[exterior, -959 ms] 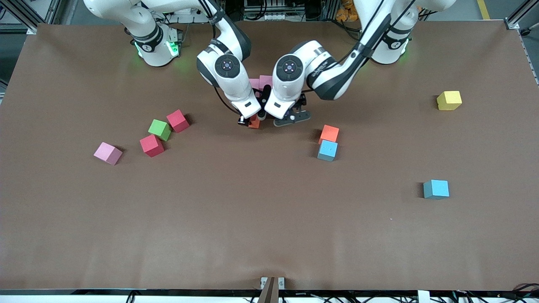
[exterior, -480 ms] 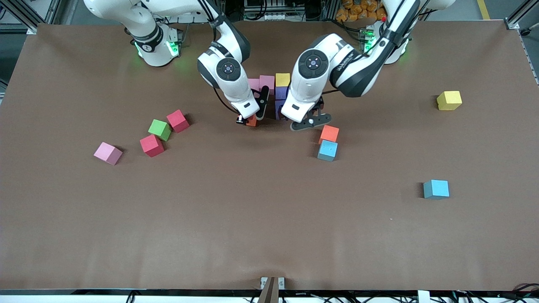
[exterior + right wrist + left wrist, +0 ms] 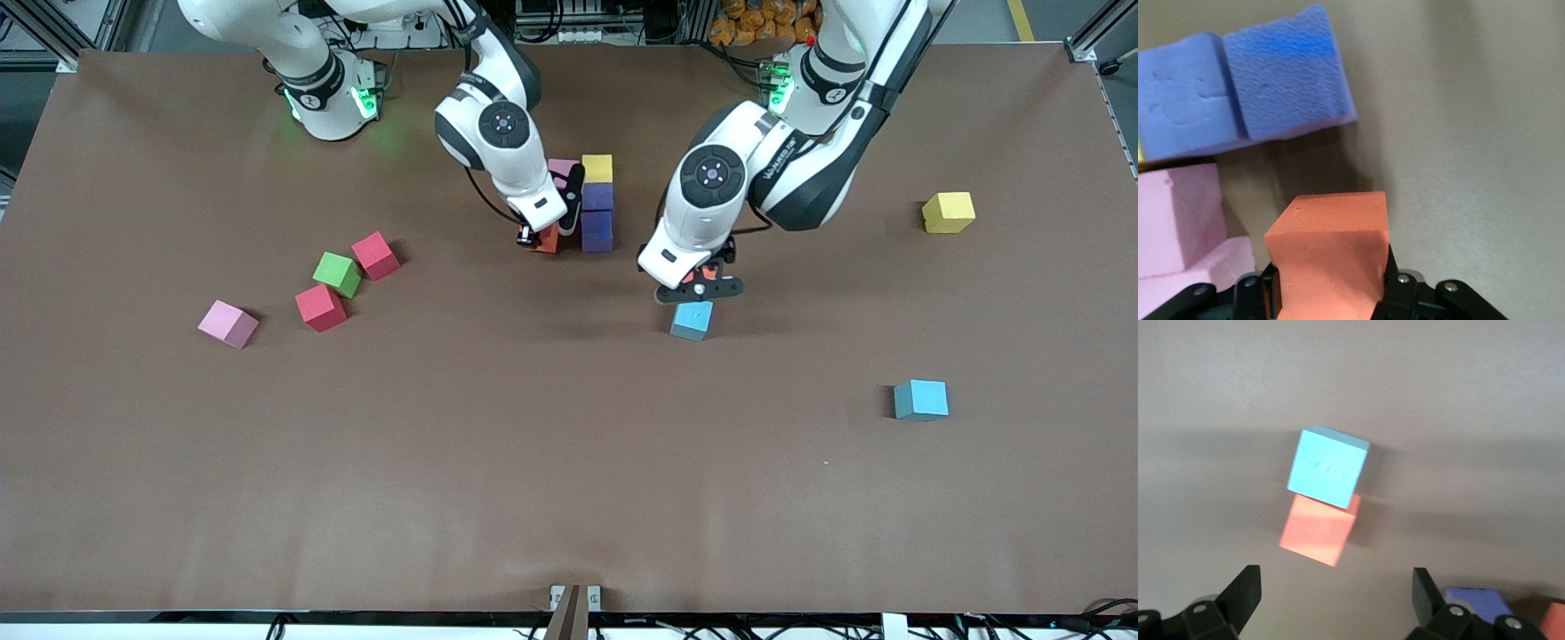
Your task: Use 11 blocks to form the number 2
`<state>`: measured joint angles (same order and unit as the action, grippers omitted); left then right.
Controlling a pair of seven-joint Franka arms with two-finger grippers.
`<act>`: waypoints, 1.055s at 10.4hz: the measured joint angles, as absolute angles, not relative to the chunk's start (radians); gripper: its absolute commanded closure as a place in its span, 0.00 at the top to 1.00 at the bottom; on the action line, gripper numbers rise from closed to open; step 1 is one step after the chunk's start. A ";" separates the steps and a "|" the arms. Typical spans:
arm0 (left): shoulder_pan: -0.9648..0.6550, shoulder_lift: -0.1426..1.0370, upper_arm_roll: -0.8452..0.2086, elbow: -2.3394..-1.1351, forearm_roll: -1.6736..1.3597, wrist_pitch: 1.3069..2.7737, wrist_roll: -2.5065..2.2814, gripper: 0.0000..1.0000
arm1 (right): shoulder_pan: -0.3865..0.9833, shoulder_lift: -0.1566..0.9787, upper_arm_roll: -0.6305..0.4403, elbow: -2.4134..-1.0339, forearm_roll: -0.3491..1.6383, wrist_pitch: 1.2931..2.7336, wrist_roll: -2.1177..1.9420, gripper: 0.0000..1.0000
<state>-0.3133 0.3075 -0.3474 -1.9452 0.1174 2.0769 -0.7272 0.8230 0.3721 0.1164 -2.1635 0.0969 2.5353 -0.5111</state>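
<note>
Two arms of mine reach over the brown table (image 3: 569, 462). My left gripper (image 3: 700, 292) hangs with its fingers spread wide over an orange block (image 3: 1317, 532) that touches a light blue block (image 3: 692, 319) just nearer the front camera; it grasps nothing. My right gripper (image 3: 539, 233) is clenched on another orange block (image 3: 1331, 253), held low beside the cluster, its flat faces roughly square to the purple blocks.

That cluster stands mid-table toward the bases: a yellow block (image 3: 597, 167) farthest from the camera, then two purple blocks (image 3: 597, 218) touching in a straight column whose long axis runs from the bases toward the front camera. A pink block (image 3: 562, 168) sits beside the yellow one, partly covered by my right arm; my right wrist view shows pink foam in two pieces there.

Toward the right arm's end lie two red blocks (image 3: 321, 307) with a green cube (image 3: 338, 273) between them, and a lone pink block (image 3: 228, 324), turned askew. Toward the left arm's end lie a second yellow block (image 3: 949, 212) and a second light blue block (image 3: 921, 399), well apart.
</note>
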 measured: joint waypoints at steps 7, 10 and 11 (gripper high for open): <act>-0.265 0.371 -0.347 -1.959 0.177 2.088 -0.370 1.00 | 0.888 0.457 0.076 -2.068 0.095 2.541 -0.461 0.03; -0.263 0.377 -0.349 -2.039 0.178 2.214 -0.357 1.00 | 0.893 0.462 0.075 -2.056 0.084 2.509 -0.461 0.02; -0.262 0.377 -0.350 -2.062 0.178 2.235 -0.357 1.00 | 0.893 0.462 0.075 -2.047 0.063 2.479 -0.460 0.01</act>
<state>-0.2625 0.3774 -0.3495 -2.0618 0.1779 2.2349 -0.3567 0.8927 0.4621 0.0745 -2.0473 0.0627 2.4788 -0.4602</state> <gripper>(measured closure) 0.000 0.445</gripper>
